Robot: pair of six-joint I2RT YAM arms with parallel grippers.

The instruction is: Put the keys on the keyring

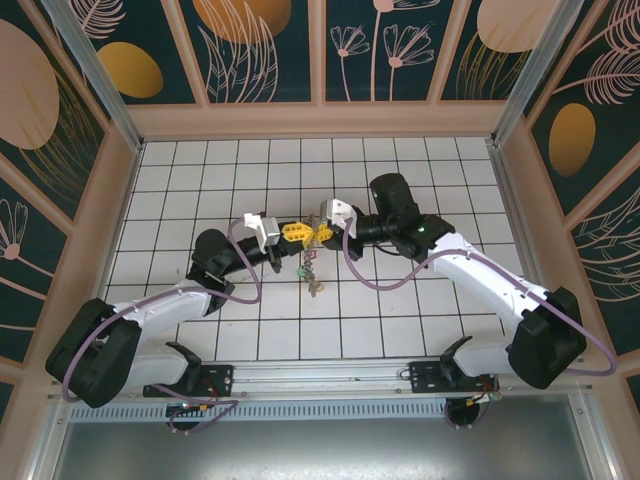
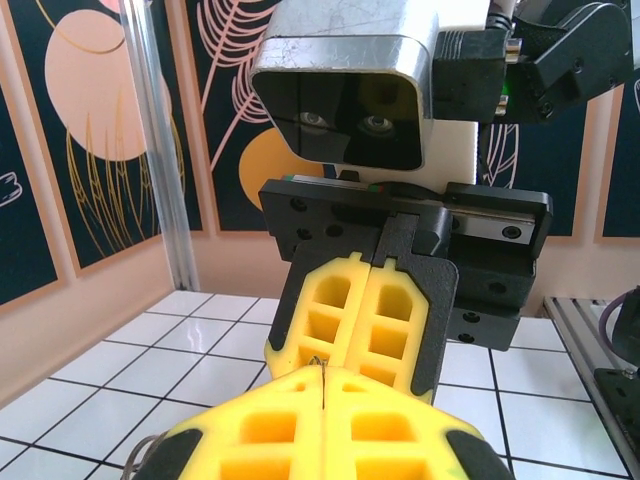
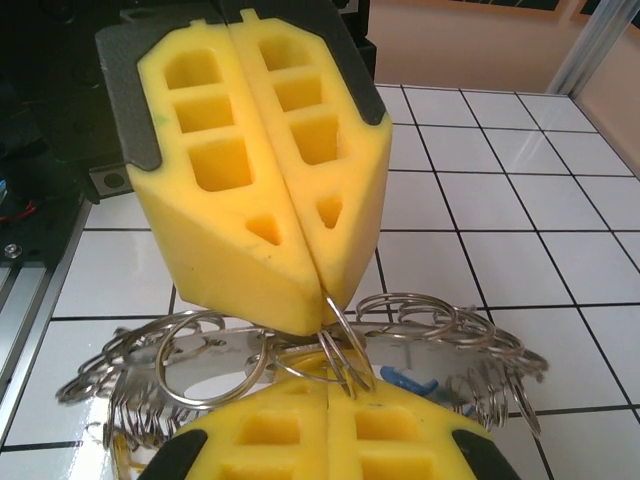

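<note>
Reaching over the white-tiled desk [image 1: 330,330], my left arm [image 1: 170,305] and right arm [image 1: 480,270] meet tip to tip near its middle. My left end effector [image 1: 303,233] is clenched, its yellow pads [image 3: 230,170] pinching a thin wire loop of the keyring [image 3: 230,365]. My right end effector [image 1: 319,233] is clenched on the neighbouring loops. The keyring sits between the two tips, with the keys [image 1: 314,275] dangling below and one blue key head [image 3: 405,380] among the loops.
</note>
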